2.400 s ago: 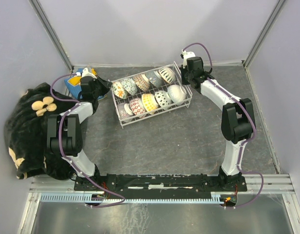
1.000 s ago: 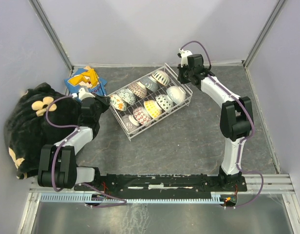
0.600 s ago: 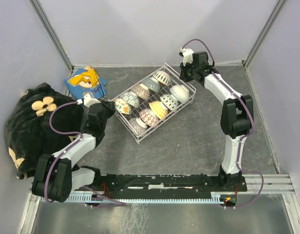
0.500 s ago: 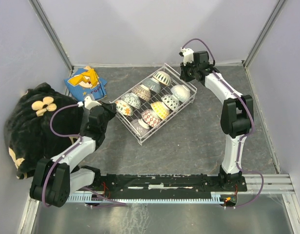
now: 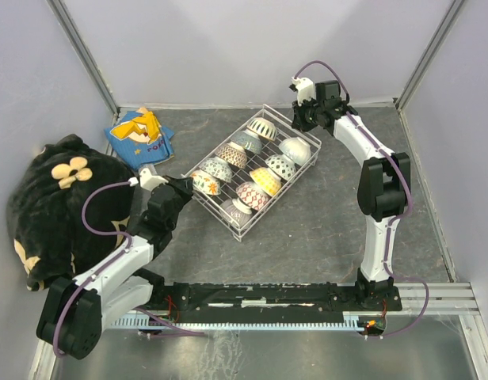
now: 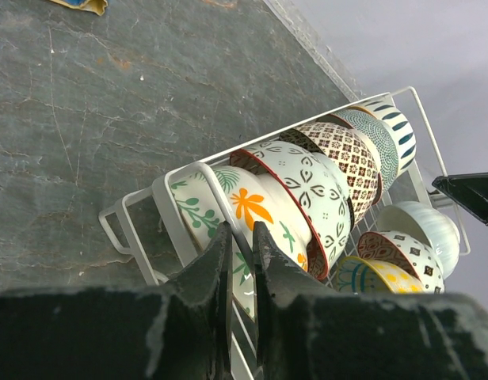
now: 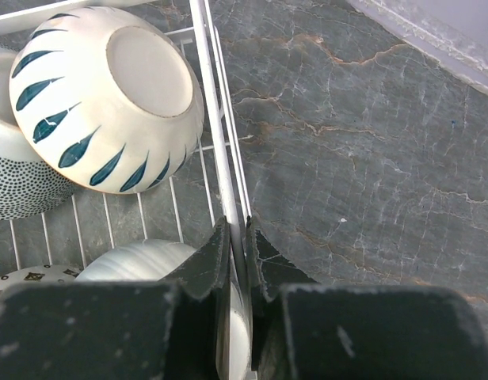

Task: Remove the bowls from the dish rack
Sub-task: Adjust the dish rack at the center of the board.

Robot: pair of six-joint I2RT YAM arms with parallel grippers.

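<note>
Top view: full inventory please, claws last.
bowls: about ten, white inside with mixed patterns outside, on edge in two rows in the rack
rack: 1, white wire, mid-table, set diagonally
cloth: 1, blue and yellow, far left corner
fabric bundle: 1, black with cream flowers, left edge
table: 1, grey
arms: 2, black and white, near edge
left claw: shut on the rack's near-left rim
right claw: shut on the rack's far-right rim

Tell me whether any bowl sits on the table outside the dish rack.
No, every bowl seen from above lies inside the dish rack.
</note>
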